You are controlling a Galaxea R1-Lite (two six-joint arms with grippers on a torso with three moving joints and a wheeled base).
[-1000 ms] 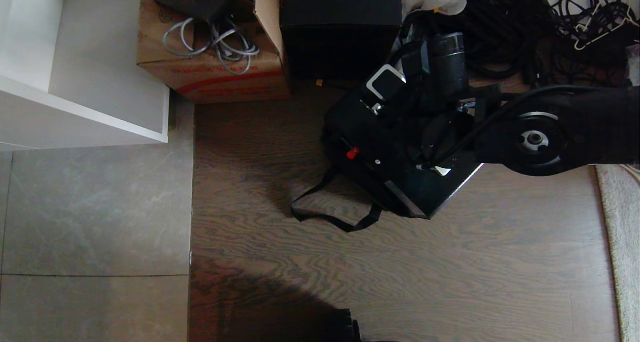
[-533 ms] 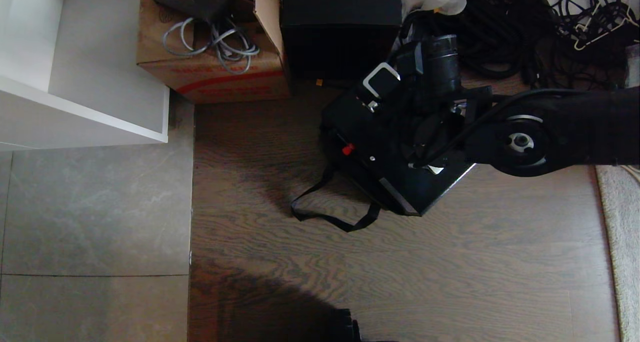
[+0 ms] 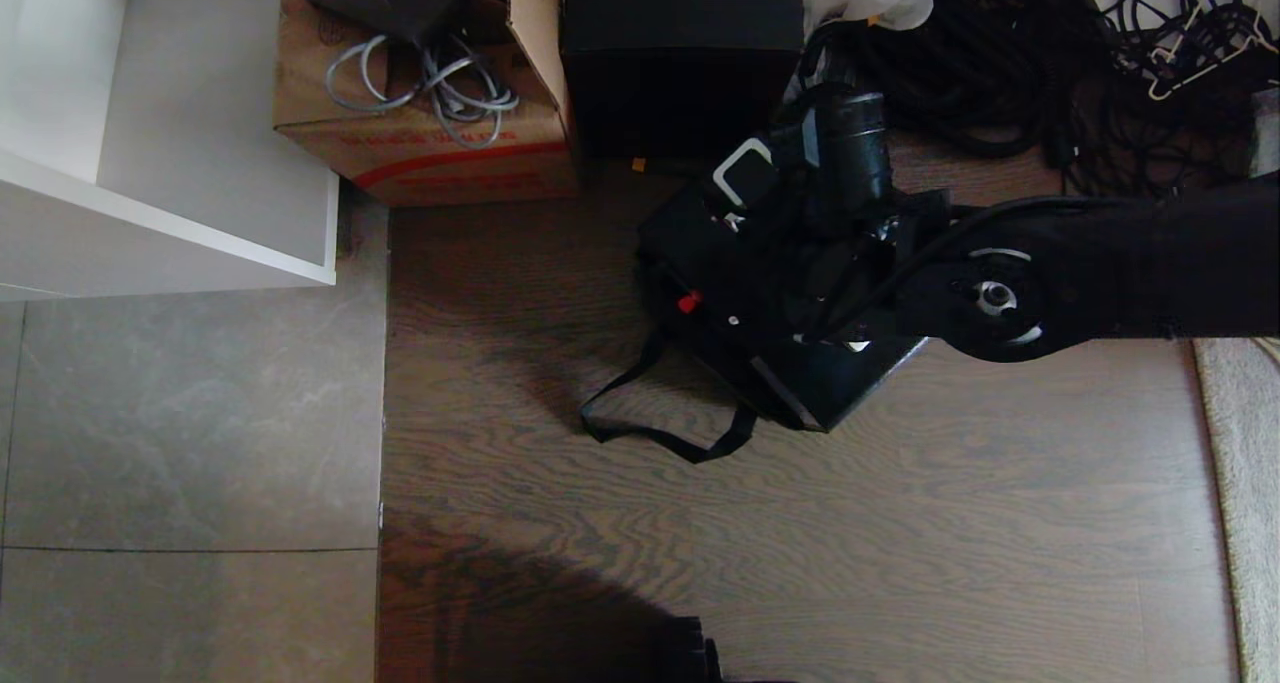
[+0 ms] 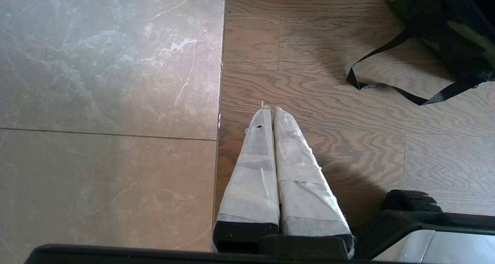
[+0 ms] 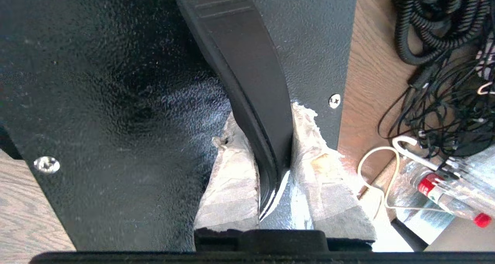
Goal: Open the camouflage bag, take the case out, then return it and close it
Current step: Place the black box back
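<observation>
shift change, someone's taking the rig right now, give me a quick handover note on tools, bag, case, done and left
Right tool: shut on the handle of the case, holding it over the camouflage bag on the wood floor.
Left tool: shut, empty, parked low near the tile edge.
Bag: strap lies loose on the floor.
Done: case gripped by its handle.
Left: whether it is coming out or going back in cannot be told; finish that, then close the bag.

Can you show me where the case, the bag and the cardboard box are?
case (image 3: 850, 378), head view, its near corner.
bag (image 4: 464, 32), left wrist view, camouflage side.
cardboard box (image 3: 420, 153), head view, front face.
</observation>
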